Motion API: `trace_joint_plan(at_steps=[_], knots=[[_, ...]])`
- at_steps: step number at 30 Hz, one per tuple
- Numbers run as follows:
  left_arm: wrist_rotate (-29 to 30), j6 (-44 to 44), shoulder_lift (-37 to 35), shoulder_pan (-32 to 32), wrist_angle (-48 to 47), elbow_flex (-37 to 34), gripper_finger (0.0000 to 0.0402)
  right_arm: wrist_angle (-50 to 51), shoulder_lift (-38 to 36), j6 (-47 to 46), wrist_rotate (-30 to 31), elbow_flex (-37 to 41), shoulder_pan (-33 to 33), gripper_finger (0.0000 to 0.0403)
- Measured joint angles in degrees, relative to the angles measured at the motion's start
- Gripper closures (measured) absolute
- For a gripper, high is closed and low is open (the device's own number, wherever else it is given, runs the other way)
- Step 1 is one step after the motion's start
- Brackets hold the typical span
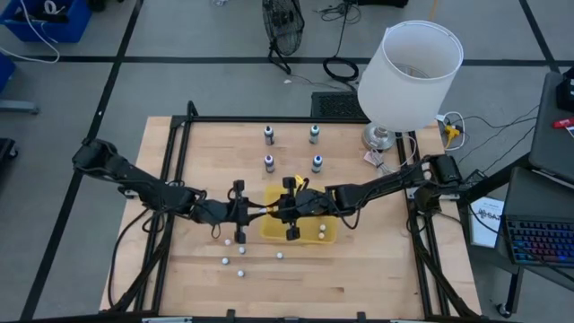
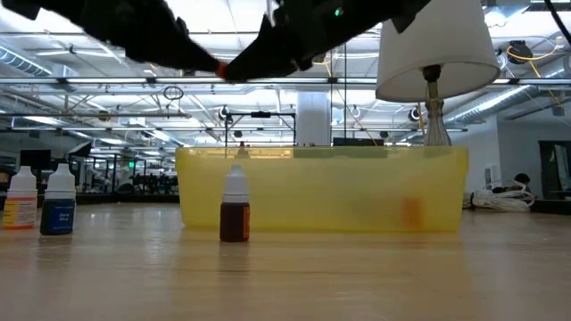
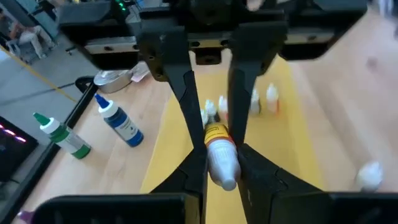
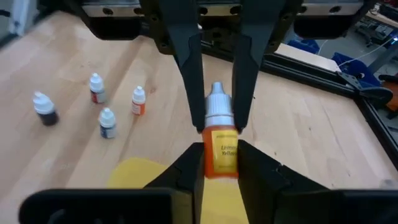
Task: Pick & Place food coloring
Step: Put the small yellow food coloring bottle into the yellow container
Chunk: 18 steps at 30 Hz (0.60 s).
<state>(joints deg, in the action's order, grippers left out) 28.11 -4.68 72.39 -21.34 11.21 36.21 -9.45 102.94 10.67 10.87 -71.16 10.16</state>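
High view: left gripper (image 1: 254,213) and right gripper (image 1: 280,211) meet tip to tip over the yellow tray (image 1: 316,239), arms stretched in from 9 and 3 o'clock.
Left wrist: left fingers clamp the yellow food coloring bottle (image 3: 220,154).
Right wrist: right fingers (image 4: 191,163) flank the same bottle; grip uncertain.

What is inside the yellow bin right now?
In the high view the yellow bin shows two white-capped bottles near its right end. Both grippers, meeting on a yellow-labelled bottle, cover the rest.
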Motion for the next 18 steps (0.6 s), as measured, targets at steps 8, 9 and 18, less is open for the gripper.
trace_joint_plan(at_steps=[8, 9, 18], knots=[[-0.1, 7.7, 1.2, 4.4, -18.6, 10.5, 0.0339, 16.3, -11.6, -7.6, -0.6, 1.0, 0.5, 0.0292], [-1.3, 8.4, 2.0, 5.5, -21.7, 12.2, 0.0339, 16.0, -13.3, -7.7, -0.6, 1.9, 0.5, 0.0291], [-18.2, 9.9, 16.6, 15.2, -43.4, 26.9, 0.0339, 1.1, -29.6, -7.0, -0.3, 17.2, 0.4, 0.0298]])
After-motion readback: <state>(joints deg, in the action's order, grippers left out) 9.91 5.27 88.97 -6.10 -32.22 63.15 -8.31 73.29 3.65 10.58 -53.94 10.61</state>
